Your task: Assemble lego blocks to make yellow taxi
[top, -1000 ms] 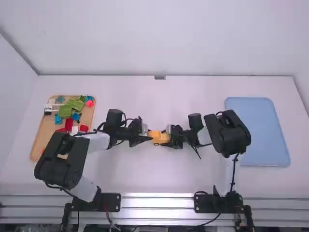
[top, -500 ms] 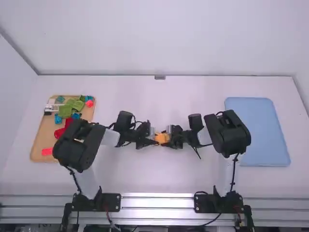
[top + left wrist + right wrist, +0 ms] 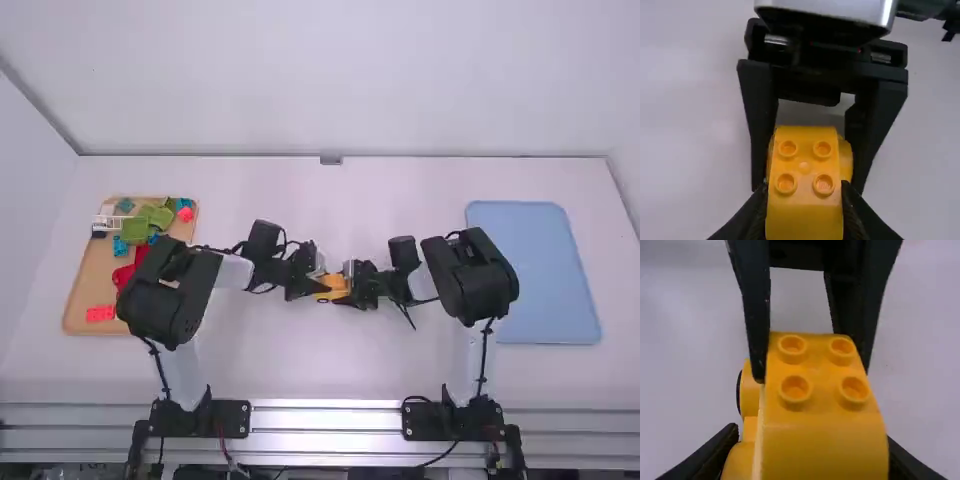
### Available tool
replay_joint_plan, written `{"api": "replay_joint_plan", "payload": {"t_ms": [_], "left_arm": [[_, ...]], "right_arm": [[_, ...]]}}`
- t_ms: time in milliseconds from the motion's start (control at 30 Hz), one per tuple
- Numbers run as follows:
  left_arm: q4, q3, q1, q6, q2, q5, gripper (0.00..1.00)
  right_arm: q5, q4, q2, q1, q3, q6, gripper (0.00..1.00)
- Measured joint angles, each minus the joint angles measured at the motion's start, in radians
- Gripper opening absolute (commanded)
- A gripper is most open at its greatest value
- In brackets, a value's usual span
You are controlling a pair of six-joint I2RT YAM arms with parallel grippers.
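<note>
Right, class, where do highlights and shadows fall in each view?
High view: bright streaks on the metal rail, soft, faint shadows on the table; left wrist view: light rims on the yellow block's studs, jaws mostly dark; right wrist view: yellow studs with shaded centres between dark jaws.

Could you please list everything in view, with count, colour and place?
Block assembly: one, yellow, between the grippers
Tray: one, tan, table's left
Green blocks: several, green, tray
Red blocks: several, red to coral, tray
Blue blocks: several, blue, tray
White piece: one, white, tray
Mat: one, blue, table's right
Table: one, white, beneath
Left gripper, right gripper: two, black, at the assembly
Arms: two, white and black, near side
</note>
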Motion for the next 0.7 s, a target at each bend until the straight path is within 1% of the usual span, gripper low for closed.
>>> {"api": "replay_joint_plan", "payload": {"t_ms": [100, 200, 333, 600, 700], "left_arm": [[-0.039, 0.007, 0.0, 0.016, -0.003, 0.005, 0.02], [-0.09, 0.009, 0.0, 0.023, -0.036, -0.034, 0.02], [-0.117, 0.009, -0.013, 0.031, -0.063, -0.065, 0.02], [-0.101, -0.018, -0.02, 0.034, -0.073, -0.07, 0.02], [-0.058, -0.042, -0.021, 0.034, -0.079, -0.07, 0.02]], "right_arm": [[-0.008, -0.005, 0.0, 0.0, -0.005, -0.003, 0.32], [-0.013, -0.005, 0.0, 0.004, -0.005, -0.003, 0.32], [-0.01, -0.003, 0.0, 0.001, -0.005, -0.003, 0.32], [-0.007, -0.002, 0.0, -0.005, -0.005, -0.001, 0.32], [-0.007, -0.002, 0.0, -0.005, -0.005, 0.0, 0.32]]}}
